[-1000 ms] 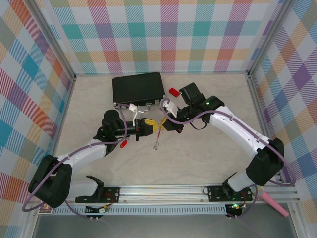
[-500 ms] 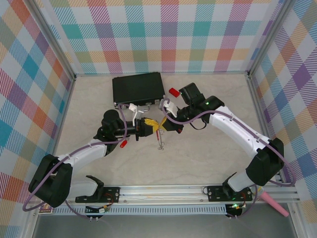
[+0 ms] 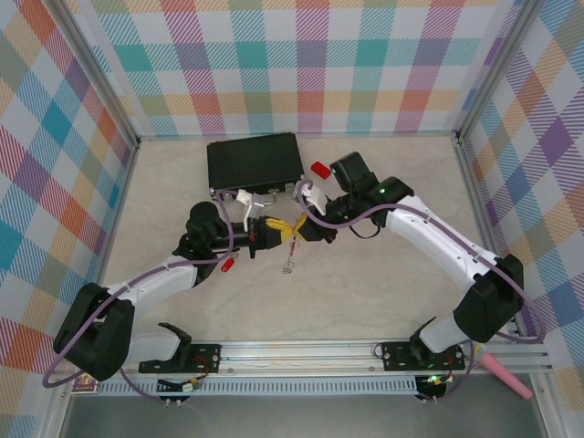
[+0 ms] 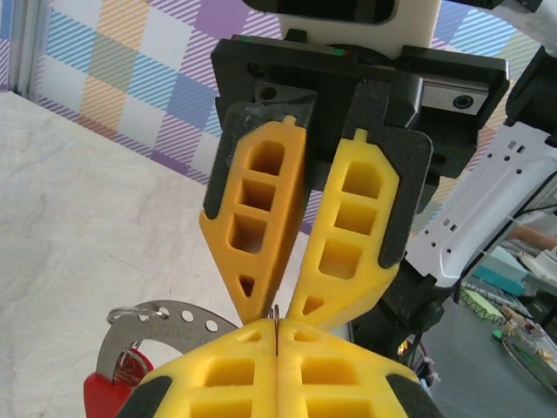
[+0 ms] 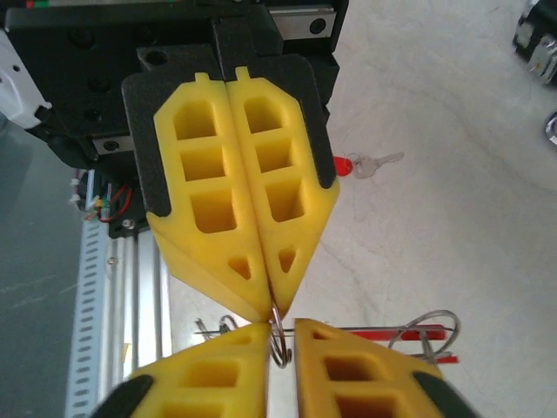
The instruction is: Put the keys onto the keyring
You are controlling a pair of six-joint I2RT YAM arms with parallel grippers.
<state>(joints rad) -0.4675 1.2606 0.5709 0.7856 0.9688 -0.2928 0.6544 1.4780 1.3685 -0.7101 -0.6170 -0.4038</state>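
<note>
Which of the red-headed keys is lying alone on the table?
The loose key beside the left arm, flat on the table with nothing gripping it. The other key hangs by the keyring where the jaws meet.

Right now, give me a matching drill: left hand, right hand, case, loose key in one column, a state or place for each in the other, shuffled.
Things:
1 left hand
2 right hand
3 case
4 key

States or places:
a lying loose on the table
b fingers slightly apart
c shut on the ring wire
d far side, behind both hands

Pairs: 1-c, 2-b, 3-d, 4-a
</note>
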